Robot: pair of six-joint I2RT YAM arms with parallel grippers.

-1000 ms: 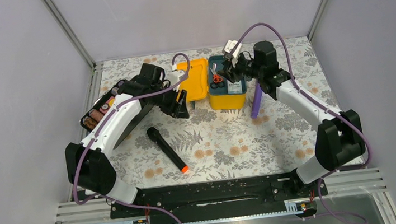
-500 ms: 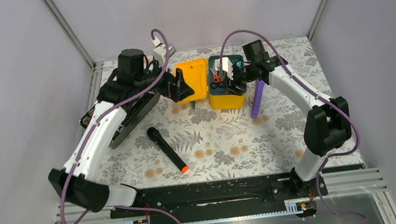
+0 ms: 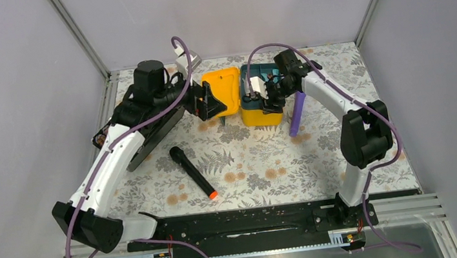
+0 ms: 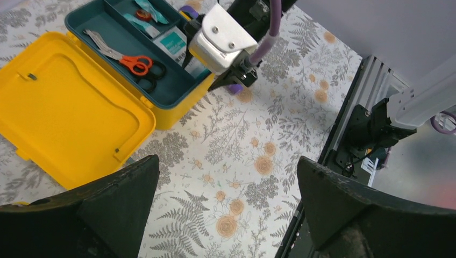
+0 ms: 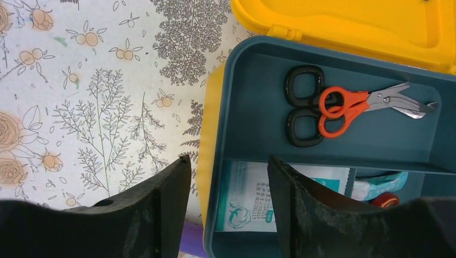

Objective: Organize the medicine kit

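Note:
The medicine kit [image 3: 259, 116] lies open at the back middle, its yellow lid [image 3: 224, 88] flat to the left. In the left wrist view the lid [image 4: 70, 107] and teal insert tray [image 4: 107, 32] show. The tray holds orange and black scissors [image 5: 333, 105] and a white cotton packet [image 5: 279, 196]. My left gripper [image 3: 210, 102] is open and empty, above the mat just in front of the lid [image 4: 226, 166]. My right gripper [image 3: 268, 100] is open over the tray's corner; in the right wrist view [image 5: 228, 166] its jaws stand on either side of the kit's wall.
A black microphone with an orange tip [image 3: 193, 173] lies on the floral mat in front of the kit. A purple stick [image 3: 295, 113] lies right of the kit. A black tray of rolls [image 3: 104, 135] sits at the left, mostly under my left arm.
My left arm has lifted and swung back, bringing its open gripper up to the lid. My right gripper has come down from above the kit to the tray's corner.

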